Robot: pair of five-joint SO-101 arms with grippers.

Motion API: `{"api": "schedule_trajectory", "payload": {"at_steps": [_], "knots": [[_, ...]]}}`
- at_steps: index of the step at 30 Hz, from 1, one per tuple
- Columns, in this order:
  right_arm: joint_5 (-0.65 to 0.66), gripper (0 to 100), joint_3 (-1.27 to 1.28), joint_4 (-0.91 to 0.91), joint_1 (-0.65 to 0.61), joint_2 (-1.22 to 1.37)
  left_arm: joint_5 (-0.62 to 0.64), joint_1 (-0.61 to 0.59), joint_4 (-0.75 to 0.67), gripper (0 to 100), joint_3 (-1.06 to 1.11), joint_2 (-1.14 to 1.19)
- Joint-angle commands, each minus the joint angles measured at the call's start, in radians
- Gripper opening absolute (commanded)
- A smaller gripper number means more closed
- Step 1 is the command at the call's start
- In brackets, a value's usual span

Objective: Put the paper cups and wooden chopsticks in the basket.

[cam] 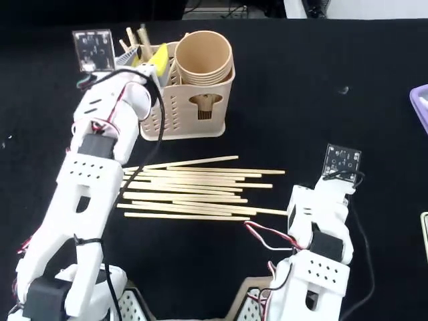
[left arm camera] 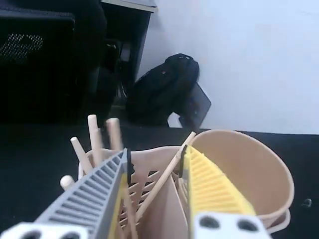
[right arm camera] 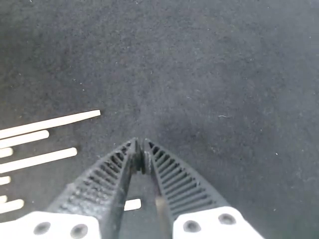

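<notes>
Left tool [left arm camera: 154, 152] hangs over the beige slotted plastic basket [cam: 175, 107], jaws apart and gripping nothing. One thin wooden chopstick [left arm camera: 166, 177] leans loose between them, which looks like a drop-off pose. Stacked tan paper cups [cam: 204, 57] sit in the basket. Loose pale wooden chopsticks [cam: 194, 190] wait on the black desk [cam: 321, 80]. Right tool [right arm camera: 140, 149] is closed, empty and parked beside them.

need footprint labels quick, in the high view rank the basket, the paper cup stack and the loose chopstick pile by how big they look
1. loose chopstick pile: widest spread, though each stick is thin.
2. basket: narrower than the pile.
3. paper cup stack: stands inside the basket, clearly smallest.
</notes>
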Motion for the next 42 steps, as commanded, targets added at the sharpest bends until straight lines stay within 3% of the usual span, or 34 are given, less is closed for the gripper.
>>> {"api": "schedule_trajectory", "payload": {"at_steps": [1,7,11,14,17,20,26,31,38,42], "knots": [[0.002,1.5,-0.005,-0.023,-0.014,-0.015,0.006,-0.008,0.098,19,-0.145,-0.028],[0.002,1.5,-0.005,-0.023,-0.014,-0.015,0.006,-0.056,0.351,19,-0.214,-0.227],[0.003,1.5,-0.007,-0.017,-0.014,-0.015,-0.002,-0.163,0.612,19,-0.189,-0.377],[0.003,2.2,-0.024,-0.011,-0.014,-0.015,-0.078,-0.268,0.747,19,-0.099,-0.408],[0.003,9.5,-0.101,0.043,-0.015,-0.015,-0.175,-0.381,0.813,19,0.042,-0.405],[0.041,14.2,-0.194,0.157,-0.077,-0.015,-0.265,-0.460,0.810,19,0.228,-0.405],[0.305,13.5,-0.415,0.391,-0.285,-0.002,-0.319,-0.516,0.677,19,0.553,-0.407],[0.333,13.7,-0.516,0.548,-0.471,0.036,-0.318,-0.516,0.582,19,0.668,-0.407],[0.338,13.7,-0.519,0.494,-0.730,0.358,-0.318,-0.518,0.577,19,0.719,-0.410],[0.437,13.7,-0.515,0.456,-0.848,0.535,-0.318,-0.519,0.577,19,0.720,-0.411]]}}
